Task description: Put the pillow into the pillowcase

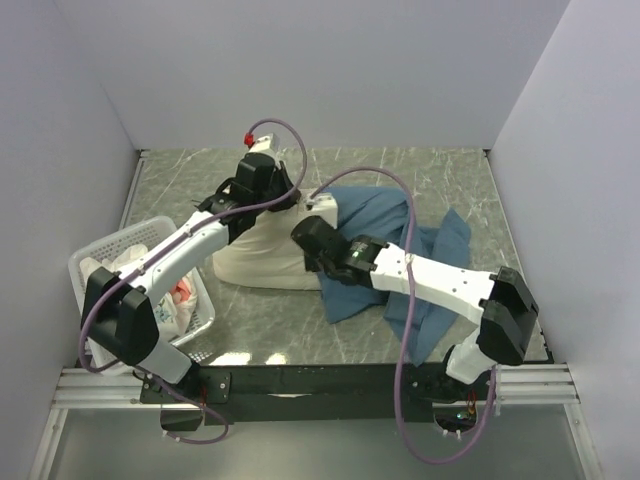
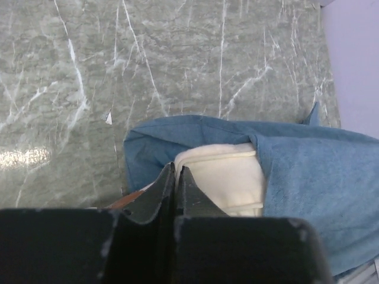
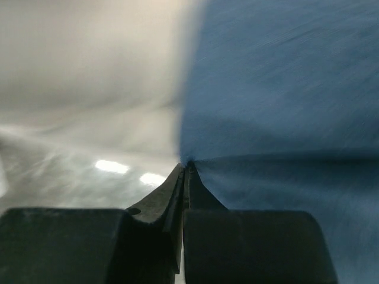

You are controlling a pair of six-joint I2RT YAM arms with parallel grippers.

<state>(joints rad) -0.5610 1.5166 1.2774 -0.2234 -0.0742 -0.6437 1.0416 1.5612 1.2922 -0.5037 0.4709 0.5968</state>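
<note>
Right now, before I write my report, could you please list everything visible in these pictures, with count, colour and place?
pillow: one, cream, middle of the table, one end inside the pillowcase
pillowcase: one, blue, right of middle, crumpled
basket: one, white, left side, beside the left arm
things in the basket: white and red, count unclear
table: one, grey-green marble pattern
walls: three, pale lilac, around the table
cables: two, purple, one along each arm
left gripper: one, black, shut, at the pillowcase opening
right gripper: one, black, shut on the pillowcase edge
</note>
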